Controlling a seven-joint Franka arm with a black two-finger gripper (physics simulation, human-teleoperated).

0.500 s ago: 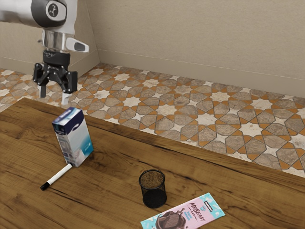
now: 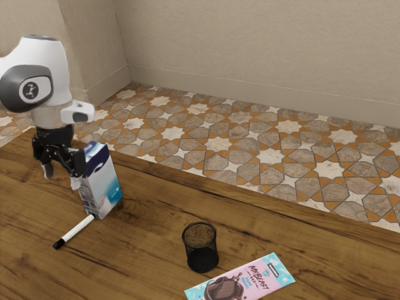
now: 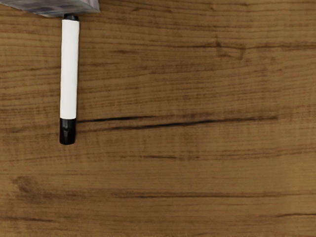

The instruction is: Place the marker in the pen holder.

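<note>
My gripper (image 2: 60, 179) hangs open above the table with nothing between its fingers, in front of the box's left side in the exterior view. The white marker with black ends (image 2: 76, 232) lies flat on the wood, lower than the gripper and off toward the camera. One end of it is close against the box's base. In the wrist view the marker (image 3: 69, 74) shows whole, its black cap away from the box. The black mesh pen holder (image 2: 200, 249) stands upright, low in the middle of the exterior view.
A tall blue-and-white box (image 2: 105, 187) stands beside the gripper and the marker; its lower edge (image 3: 54, 6) shows in the wrist view. A pink and light-blue chocolate bar (image 2: 250, 279) lies next to the pen holder on the wooden table (image 2: 150, 206).
My gripper has come down and shifted toward the exterior view's left and the camera, and now overlaps the box's edge in that view. The marker, box and pen holder have stayed put.
</note>
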